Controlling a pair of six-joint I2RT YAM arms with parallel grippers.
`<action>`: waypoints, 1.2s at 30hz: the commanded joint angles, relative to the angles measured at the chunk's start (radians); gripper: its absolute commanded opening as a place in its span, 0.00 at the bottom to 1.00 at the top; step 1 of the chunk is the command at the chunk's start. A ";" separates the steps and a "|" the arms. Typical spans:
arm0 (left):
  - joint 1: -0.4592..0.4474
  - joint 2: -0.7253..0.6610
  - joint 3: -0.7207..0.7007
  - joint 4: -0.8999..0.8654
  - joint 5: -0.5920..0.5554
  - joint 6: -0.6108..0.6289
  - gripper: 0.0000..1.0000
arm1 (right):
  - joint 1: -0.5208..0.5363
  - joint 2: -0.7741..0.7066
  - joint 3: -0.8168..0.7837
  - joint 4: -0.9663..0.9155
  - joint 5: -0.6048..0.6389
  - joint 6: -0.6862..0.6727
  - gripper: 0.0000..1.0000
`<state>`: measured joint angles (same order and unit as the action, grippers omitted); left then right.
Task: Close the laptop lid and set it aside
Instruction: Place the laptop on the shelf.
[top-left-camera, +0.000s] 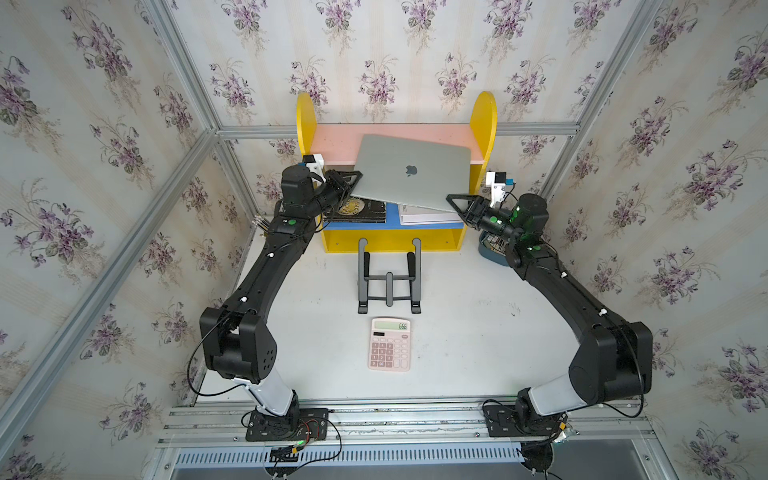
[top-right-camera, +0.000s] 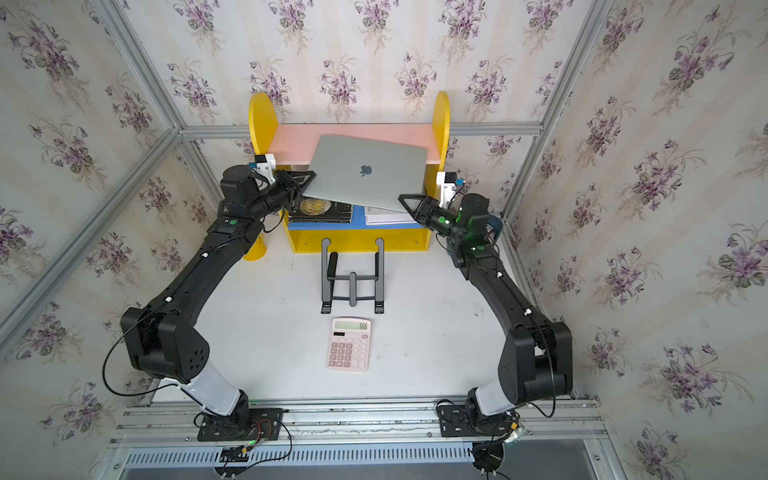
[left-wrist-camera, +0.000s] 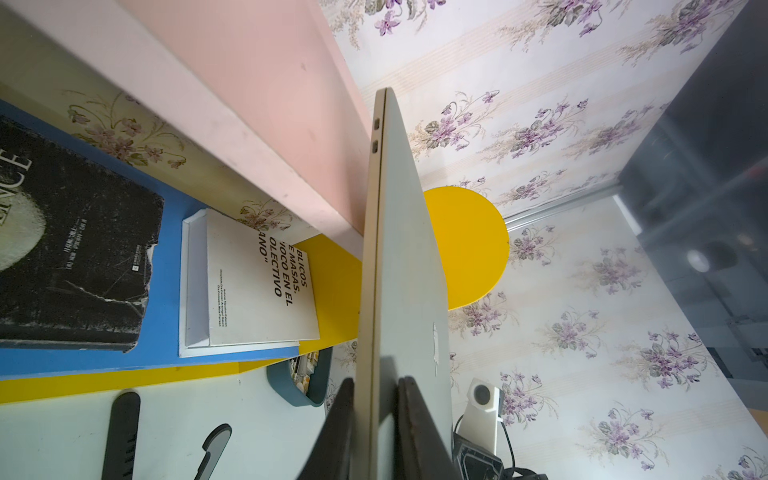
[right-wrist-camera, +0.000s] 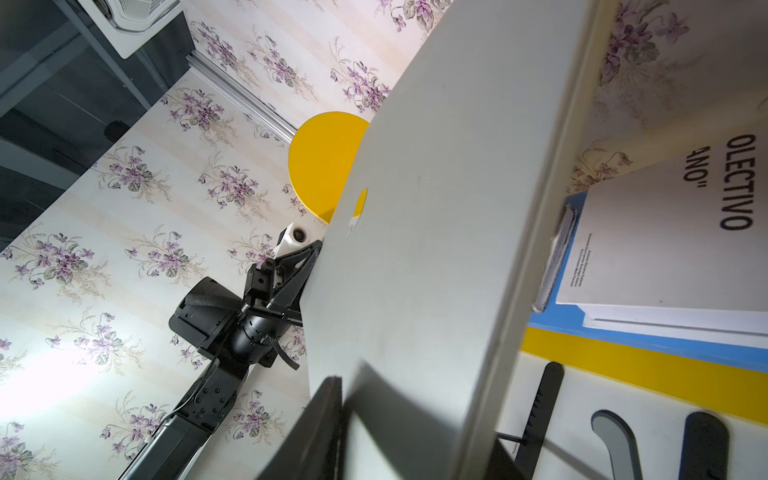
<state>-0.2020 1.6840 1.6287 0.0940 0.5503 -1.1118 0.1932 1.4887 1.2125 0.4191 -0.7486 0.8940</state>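
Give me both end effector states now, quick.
Left end effector: shut on the laptop, clamping its edge.
Right end effector: at the laptop's opposite corner; grip cannot be told.

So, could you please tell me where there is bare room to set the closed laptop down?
The pink top shelf behind the laptop is bare. So is the table on either side of the calculator and folding stand. The blue lower shelf is crowded with books.

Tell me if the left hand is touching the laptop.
Touching. The left wrist view shows the left hand with a finger pressed against each face of the closed laptop, no gap.
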 joint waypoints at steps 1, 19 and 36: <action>0.003 0.000 0.017 -0.013 -0.048 0.014 0.00 | 0.000 -0.040 -0.027 0.046 -0.003 -0.008 0.44; 0.021 0.010 0.019 -0.004 -0.071 -0.009 0.00 | 0.012 -0.094 -0.060 0.077 -0.017 0.015 0.23; 0.044 -0.001 0.034 0.002 0.019 0.024 0.33 | 0.019 0.005 0.118 0.006 0.002 0.012 0.06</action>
<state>-0.1680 1.6886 1.6485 0.0734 0.5270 -1.1294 0.2104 1.4841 1.3071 0.3565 -0.7536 0.9615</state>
